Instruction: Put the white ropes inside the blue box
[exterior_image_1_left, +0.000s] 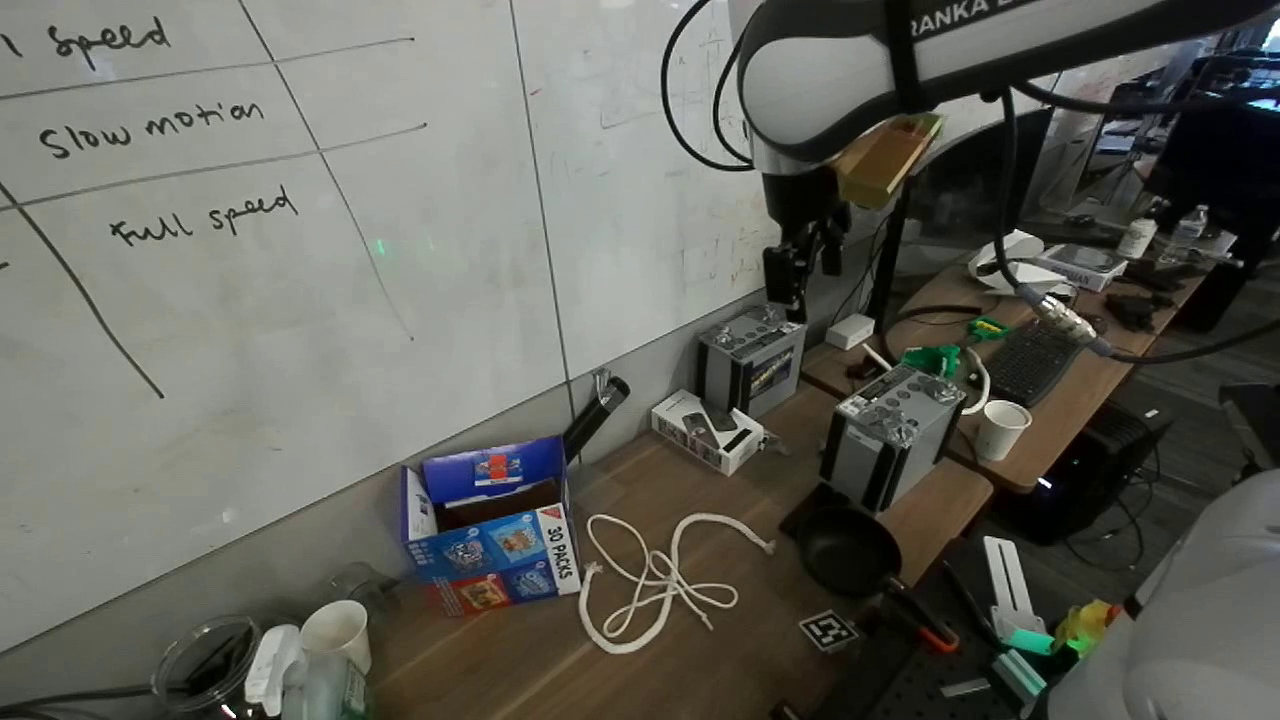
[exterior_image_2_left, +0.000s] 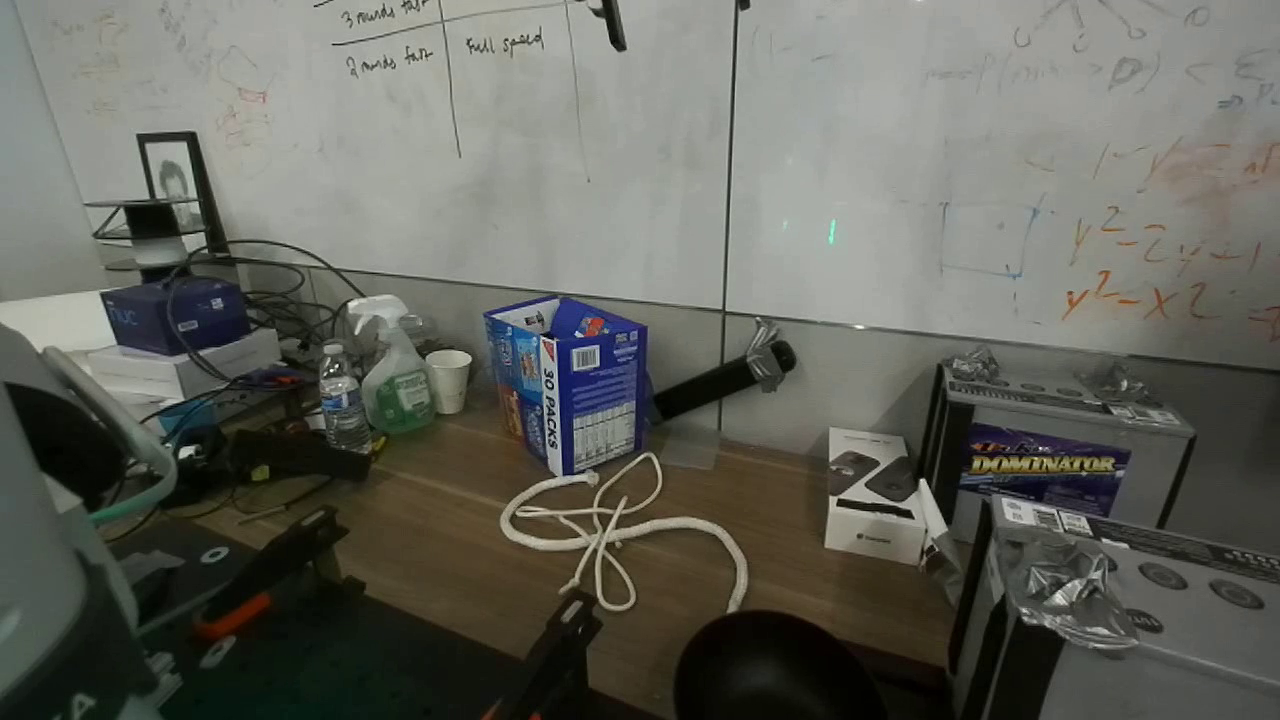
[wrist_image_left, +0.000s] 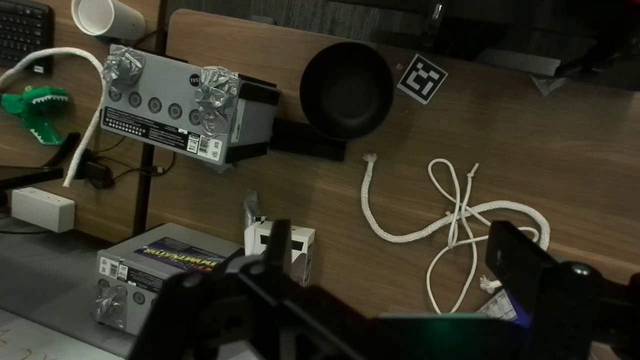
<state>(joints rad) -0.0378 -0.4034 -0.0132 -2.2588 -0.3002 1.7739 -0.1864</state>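
Note:
The white ropes lie in a loose tangle on the wooden table in both exterior views (exterior_image_1_left: 672, 575) (exterior_image_2_left: 600, 538) and in the wrist view (wrist_image_left: 400, 239). A thick cord and a thinner looped cord cross in the middle. The blue box (exterior_image_1_left: 490, 560) stands upright beside the ropes, against the wall, its top open. It also shows in an exterior view (exterior_image_2_left: 600, 400), and only a corner shows in the wrist view (wrist_image_left: 520, 315). My gripper (exterior_image_1_left: 805, 275) is raised high above the table, away from the ropes and box. In the wrist view my gripper (wrist_image_left: 390, 232) has its fingers wide apart with nothing between them.
A black pan (exterior_image_1_left: 850, 550) sits on the table beside the ropes. Grey batteries (exterior_image_1_left: 895, 435) and a white phone box (exterior_image_1_left: 708, 432) stand near the wall. A black tube (exterior_image_2_left: 720, 388) leans beside the blue box. A paper cup (exterior_image_2_left: 449, 380) and spray bottle (exterior_image_2_left: 398, 385) stand on its far side.

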